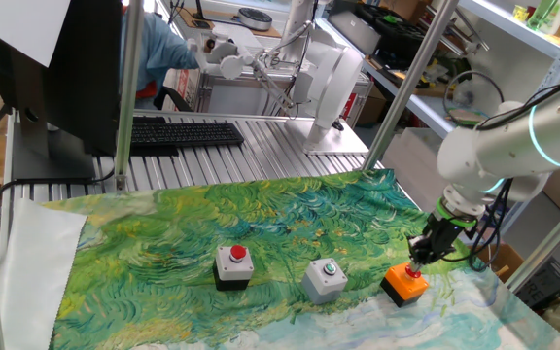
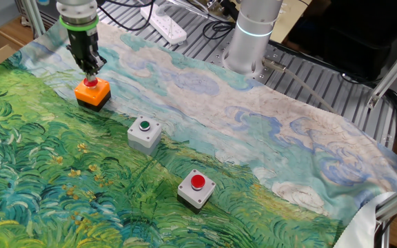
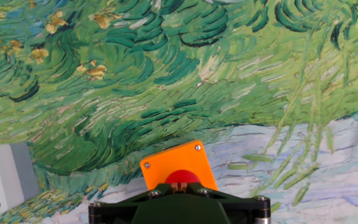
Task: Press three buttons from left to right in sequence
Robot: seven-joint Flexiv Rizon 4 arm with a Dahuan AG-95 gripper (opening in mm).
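Painted cloth (image 1: 163, 243), green and blue swirls, is covering the table and is carrying all three button boxes in a loose row. In the one fixed view the black-and-white box with red button (image 1: 233, 265) is sitting toward the middle of the cloth's near edge, the grey box with green button (image 1: 326, 279) is lying just to its right, and the orange box with red button (image 1: 405, 284) is resting close to the cloth's near right corner; the boxes are standing apart from one another. The gripper (image 1: 421, 255) is pointing straight down over the orange box, its fingers pressed together with no gap between the tips, and those tips are sitting right at the red cap; whether the cap is actually being pushed in I cannot tell. The other fixed view is showing the same: gripper (image 2: 89, 69) directly above the orange box (image 2: 92, 94), with the grey box (image 2: 144, 133) and black-and-white box (image 2: 197, 189) clear of it. Behind the cloth, a keyboard (image 1: 185, 133) is lying on the bare slatted table top.
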